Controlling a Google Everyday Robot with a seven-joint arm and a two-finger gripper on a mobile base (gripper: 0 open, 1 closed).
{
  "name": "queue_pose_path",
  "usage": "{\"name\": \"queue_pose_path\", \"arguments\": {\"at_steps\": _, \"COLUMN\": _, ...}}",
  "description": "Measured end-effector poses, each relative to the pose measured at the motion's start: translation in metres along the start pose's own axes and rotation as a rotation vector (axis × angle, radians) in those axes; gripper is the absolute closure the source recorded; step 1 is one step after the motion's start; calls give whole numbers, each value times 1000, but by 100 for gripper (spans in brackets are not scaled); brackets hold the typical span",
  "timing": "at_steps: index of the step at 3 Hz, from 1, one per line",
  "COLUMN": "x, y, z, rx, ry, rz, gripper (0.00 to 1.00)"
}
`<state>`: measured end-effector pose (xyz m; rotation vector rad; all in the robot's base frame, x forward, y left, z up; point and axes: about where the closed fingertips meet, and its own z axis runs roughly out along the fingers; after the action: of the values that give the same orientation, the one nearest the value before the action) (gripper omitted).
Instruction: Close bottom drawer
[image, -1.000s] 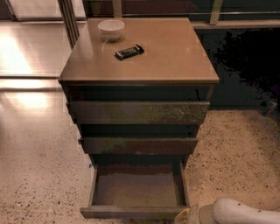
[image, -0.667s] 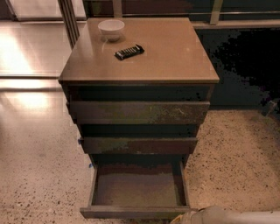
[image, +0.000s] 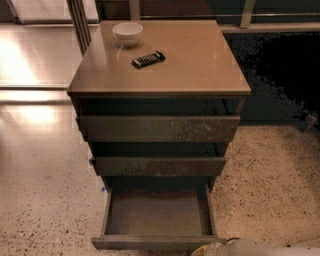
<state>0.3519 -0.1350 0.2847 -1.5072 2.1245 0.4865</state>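
The bottom drawer (image: 156, 216) is the lowest of three dark brown drawers. It stands pulled far out toward me, an empty shallow wooden tray. Its flat front panel (image: 150, 243) lies near the lower edge of the view. My gripper (image: 209, 248) is at the bottom edge, just right of the panel's right end and close to its front corner. Its white arm (image: 265, 248) runs off to the right. Most of the gripper is cut off by the frame edge.
The cabinet (image: 160, 75) has a tan top with a white bowl (image: 127, 33) and a black remote-like bar (image: 148, 59). The top drawer (image: 159, 128) and middle drawer (image: 158, 166) stick out slightly. Speckled floor lies on both sides; dark railing behind.
The white arm has sunk lower and shifted a little left along the bottom edge, so less of it shows. The drawers have not moved.
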Motion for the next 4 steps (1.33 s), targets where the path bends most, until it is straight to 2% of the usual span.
{"name": "queue_pose_path", "arguments": {"at_steps": 1, "x": -4, "y": -17, "z": 26, "rx": 56, "ry": -58, "rz": -36, "gripper": 100}}
{"name": "queue_pose_path", "arguments": {"at_steps": 2, "x": -8, "y": -32, "z": 45, "rx": 84, "ry": -74, "rz": -63, "gripper": 100}}
{"name": "queue_pose_path", "arguments": {"at_steps": 4, "x": -3, "y": -26, "z": 49, "rx": 79, "ry": -87, "rz": -55, "gripper": 100}}
